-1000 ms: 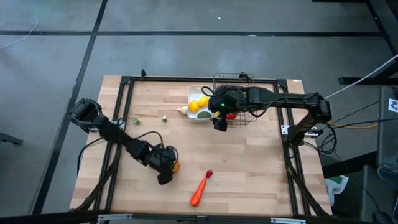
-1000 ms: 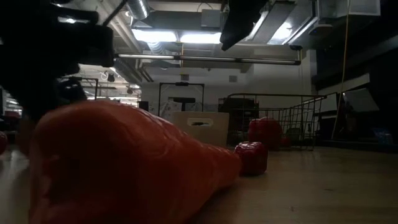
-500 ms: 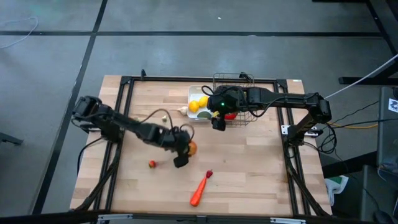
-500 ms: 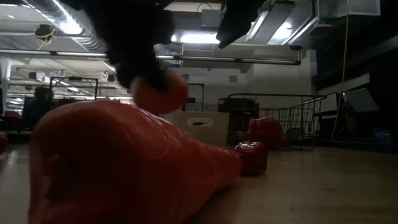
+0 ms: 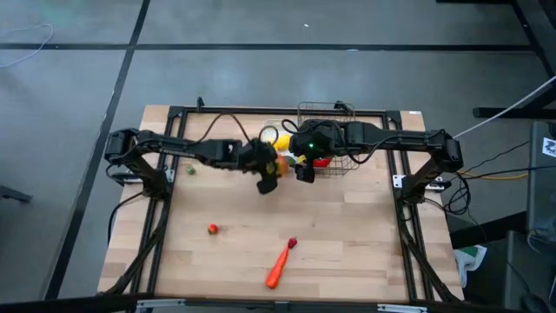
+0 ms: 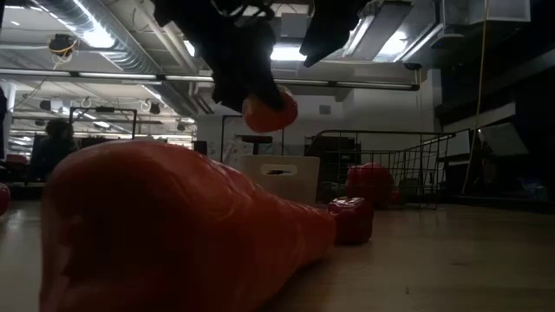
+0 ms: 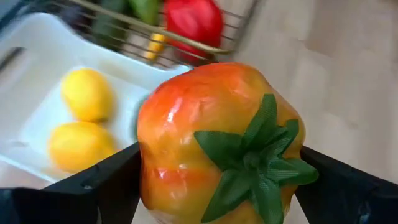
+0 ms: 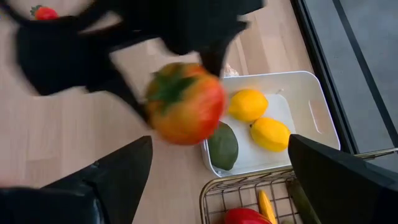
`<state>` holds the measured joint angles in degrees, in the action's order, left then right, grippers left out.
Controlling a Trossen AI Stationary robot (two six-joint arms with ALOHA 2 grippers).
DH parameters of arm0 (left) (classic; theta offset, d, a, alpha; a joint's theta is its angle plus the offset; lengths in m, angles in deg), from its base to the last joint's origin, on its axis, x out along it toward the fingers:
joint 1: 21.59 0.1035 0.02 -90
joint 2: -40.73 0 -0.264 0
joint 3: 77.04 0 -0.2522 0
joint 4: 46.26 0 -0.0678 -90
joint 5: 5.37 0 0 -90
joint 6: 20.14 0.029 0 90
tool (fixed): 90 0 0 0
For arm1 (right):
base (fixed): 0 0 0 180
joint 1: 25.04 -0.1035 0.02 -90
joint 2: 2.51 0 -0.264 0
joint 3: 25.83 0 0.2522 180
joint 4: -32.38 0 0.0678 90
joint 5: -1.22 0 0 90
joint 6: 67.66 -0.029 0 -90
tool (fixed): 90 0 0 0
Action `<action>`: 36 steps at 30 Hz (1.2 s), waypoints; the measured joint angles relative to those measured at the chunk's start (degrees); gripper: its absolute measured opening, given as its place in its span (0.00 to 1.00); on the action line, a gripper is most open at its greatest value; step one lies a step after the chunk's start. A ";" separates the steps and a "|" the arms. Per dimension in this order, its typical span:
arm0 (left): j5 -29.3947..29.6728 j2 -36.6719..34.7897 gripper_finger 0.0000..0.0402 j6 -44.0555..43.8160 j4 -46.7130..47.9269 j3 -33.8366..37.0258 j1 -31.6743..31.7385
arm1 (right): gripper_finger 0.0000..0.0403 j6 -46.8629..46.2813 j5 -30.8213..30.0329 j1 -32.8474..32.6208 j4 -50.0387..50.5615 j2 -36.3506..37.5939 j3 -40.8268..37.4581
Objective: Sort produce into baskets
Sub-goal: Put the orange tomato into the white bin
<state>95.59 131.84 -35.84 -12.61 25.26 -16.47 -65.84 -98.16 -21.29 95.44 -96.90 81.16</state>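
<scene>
My left gripper [image 5: 270, 172] is shut on the orange tomato [image 5: 278, 163], held in the air next to the white tray [image 5: 280, 149]. The tray holds two yellow lemons [image 8: 247, 104] and a dark green piece [image 8: 222, 147]. The wire-mesh basket [image 5: 334, 139] stands to the tray's right with a red pepper [image 7: 193, 22] and green pieces inside. My right gripper [image 5: 304, 169] is open and empty, hovering near the tray's near right corner, close to the tomato. An orange carrot [image 5: 278, 266] and a small red chilli [image 5: 292, 243] lie on the table near its front edge. My left gripper pinches the tomato's two opposite sides [image 7: 146, 168] between its two fingers, with the green leafy stem cap [image 7: 258, 162] facing back toward the wrist. The fingers [image 6: 238, 65] slant down from above at the table's far middle, by the tray. The tomato hangs below them, lifted clear of the table.
A small red piece [image 5: 212, 229] lies on the table's near left part and a small green piece [image 5: 190, 170] lies at the left. The black frame rails [image 5: 165, 191] run along the table's edges. The two grippers are close together by the tray.
My left gripper has carried the tomato from the table's near left part up and toward the far right, to beside the white tray; it stays shut on the tomato. The small red piece on the near left has come into view as the arm left it.
</scene>
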 joint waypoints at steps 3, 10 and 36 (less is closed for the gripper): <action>-0.02 0.00 0.86 1.18 0.03 0.00 3.39 | 0.92 0.00 0.02 -0.04 0.02 0.00 0.00; -0.01 0.01 0.86 4.31 -3.15 0.00 11.06 | 0.92 -0.09 0.02 -0.04 0.02 0.00 0.00; -2.36 11.69 0.86 5.62 -16.06 -0.07 20.29 | 0.92 -3.69 0.03 0.00 0.07 0.00 0.00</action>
<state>93.23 143.53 -30.22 -28.67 25.19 3.82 -69.53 -98.13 -21.30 95.51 -96.90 81.16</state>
